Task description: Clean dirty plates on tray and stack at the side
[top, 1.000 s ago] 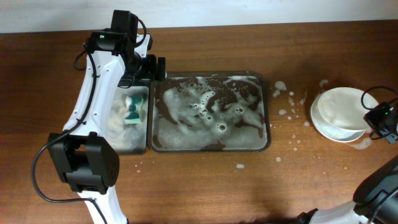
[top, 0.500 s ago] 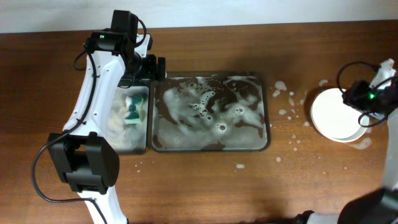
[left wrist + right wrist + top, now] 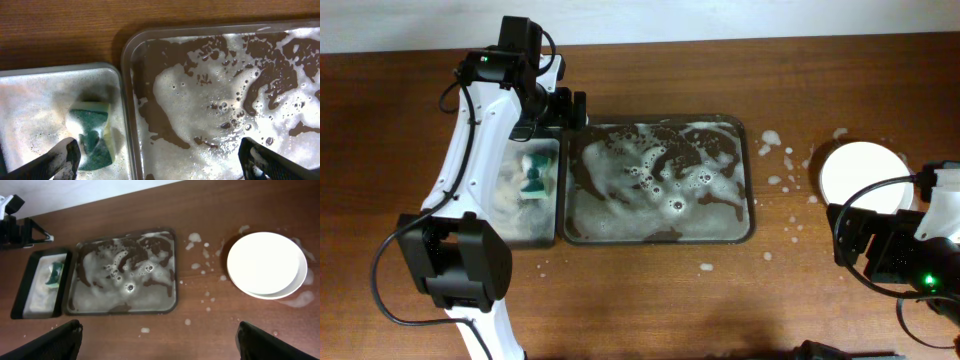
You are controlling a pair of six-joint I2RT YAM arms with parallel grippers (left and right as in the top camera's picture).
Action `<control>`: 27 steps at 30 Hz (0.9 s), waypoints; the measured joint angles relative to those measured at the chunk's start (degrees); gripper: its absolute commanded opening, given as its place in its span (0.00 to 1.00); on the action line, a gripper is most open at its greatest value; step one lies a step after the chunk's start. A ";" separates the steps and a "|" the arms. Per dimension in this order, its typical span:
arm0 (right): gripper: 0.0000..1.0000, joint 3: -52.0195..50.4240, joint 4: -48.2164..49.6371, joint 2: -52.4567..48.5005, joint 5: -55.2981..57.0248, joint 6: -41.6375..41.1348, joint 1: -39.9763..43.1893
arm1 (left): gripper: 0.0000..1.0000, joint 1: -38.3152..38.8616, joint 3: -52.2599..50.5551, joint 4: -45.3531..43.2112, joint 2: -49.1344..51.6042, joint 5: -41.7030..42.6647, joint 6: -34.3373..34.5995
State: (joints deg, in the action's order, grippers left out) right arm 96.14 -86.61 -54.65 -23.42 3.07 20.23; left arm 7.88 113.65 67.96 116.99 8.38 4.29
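Note:
The large grey tray (image 3: 752,180) (image 3: 174,270) holds brown water and white foam; no dirty plates show in it. White plates (image 3: 861,173) (image 3: 265,263) lie stacked on the table to the right of the tray. High above the table's near right side, my right gripper (image 3: 875,245) (image 3: 165,342) is open and empty, clear of the stack. My left gripper (image 3: 565,113) (image 3: 160,165) hangs open over the rim between the two trays, holding nothing. A green and yellow sponge (image 3: 92,132) (image 3: 533,175) lies in the small tray, beside my left finger (image 3: 62,160).
The small soapy tray (image 3: 510,225) (image 3: 22,292) sits against the large tray's left side. Foam spots (image 3: 775,145) dot the wood between the tray and the plates. A wet patch (image 3: 300,300) spreads by the stack. The table's far edge meets a white wall.
My right gripper opened, leaving a plate on the stack, and moved to the left and upward. The left arm has not moved.

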 measured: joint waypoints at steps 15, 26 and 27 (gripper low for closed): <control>0.99 -40.85 51.49 18.84 6.16 7.23 -15.69 | 0.99 0.00 0.04 -0.04 0.00 0.04 0.00; 0.98 -89.26 84.61 53.22 10.16 7.43 -20.94 | 0.99 0.00 0.04 0.04 0.00 0.02 0.00; 0.98 -91.43 86.73 53.81 10.45 7.43 -20.98 | 0.99 0.00 0.04 0.00 0.00 0.02 0.00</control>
State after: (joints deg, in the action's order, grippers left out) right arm 4.71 0.12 -0.84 -12.97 10.50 -0.75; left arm 7.88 113.69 67.96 116.99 8.40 4.29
